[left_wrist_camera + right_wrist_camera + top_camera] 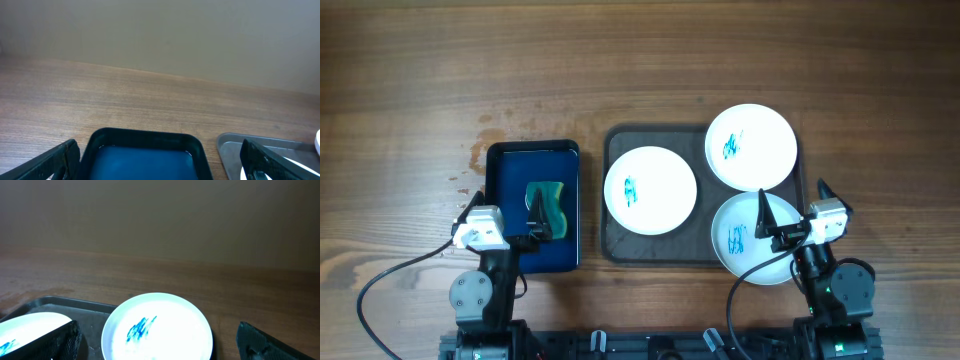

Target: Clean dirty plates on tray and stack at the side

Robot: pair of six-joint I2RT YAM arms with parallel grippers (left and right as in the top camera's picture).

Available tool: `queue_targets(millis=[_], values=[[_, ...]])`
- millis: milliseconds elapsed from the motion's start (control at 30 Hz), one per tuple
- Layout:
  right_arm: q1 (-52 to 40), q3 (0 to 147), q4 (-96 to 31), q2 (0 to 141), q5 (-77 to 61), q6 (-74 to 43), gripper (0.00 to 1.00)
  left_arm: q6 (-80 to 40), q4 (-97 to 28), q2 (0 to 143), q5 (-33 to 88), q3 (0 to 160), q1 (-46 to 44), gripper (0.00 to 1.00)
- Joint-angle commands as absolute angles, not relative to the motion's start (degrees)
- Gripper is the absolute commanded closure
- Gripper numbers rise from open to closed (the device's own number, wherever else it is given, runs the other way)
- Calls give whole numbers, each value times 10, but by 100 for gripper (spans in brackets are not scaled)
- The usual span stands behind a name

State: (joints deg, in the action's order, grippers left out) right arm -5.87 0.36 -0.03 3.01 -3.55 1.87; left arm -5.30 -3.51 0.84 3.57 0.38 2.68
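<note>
Overhead view of a wooden table (420,80) with two robot arms at its near edge. A large grey-brown tray (620,245) lay in the middle, with all three white plates on it. One plate (650,190) sat at the tray's left. A second plate (751,146) was at the far right corner, lapping over the far rim. A third plate (740,255) was at the near right corner, overhanging the near rim. The two right-hand plates met at their edges, though whether they overlapped could not be told. A blue-green scribble was seen left of the centre of each plate.

To the left, a smaller dark blue tray (510,165) held a green sponge-like pad (548,205).

The left gripper (505,205) was poised above the near part of the blue tray, jaws spread wide and nothing held. The right gripper (791,195) was poised above the near right plate, also spread wide and empty.

No stack was seen beside the tray. By this showing the task was judged not yet begun. Every plate was left to be wiped and moved aside, and the pad had not been picked up.
</note>
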Motion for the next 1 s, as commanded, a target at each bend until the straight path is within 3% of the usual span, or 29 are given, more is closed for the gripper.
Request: queue_targets(millis=[0,300,467,633,800,967], values=[[-60,3,1,32,-30,29,0,-61,-40,5,49,3,24,0],[-60,3,1,32,-30,29,0,-61,-45,14,33,6,24,0],[-60,3,1,32,-30,29,0,-27,-118,91,36,75,24,0],[-60,3,1,32,-30,29,0,23,-227,347,36,278,24,0],[-60,3,1,32,-30,29,0,20,-488,631,48,570,24,0],[-60,3,1,32,-30,29,0,-57,-608,720,138,632,24,0]])
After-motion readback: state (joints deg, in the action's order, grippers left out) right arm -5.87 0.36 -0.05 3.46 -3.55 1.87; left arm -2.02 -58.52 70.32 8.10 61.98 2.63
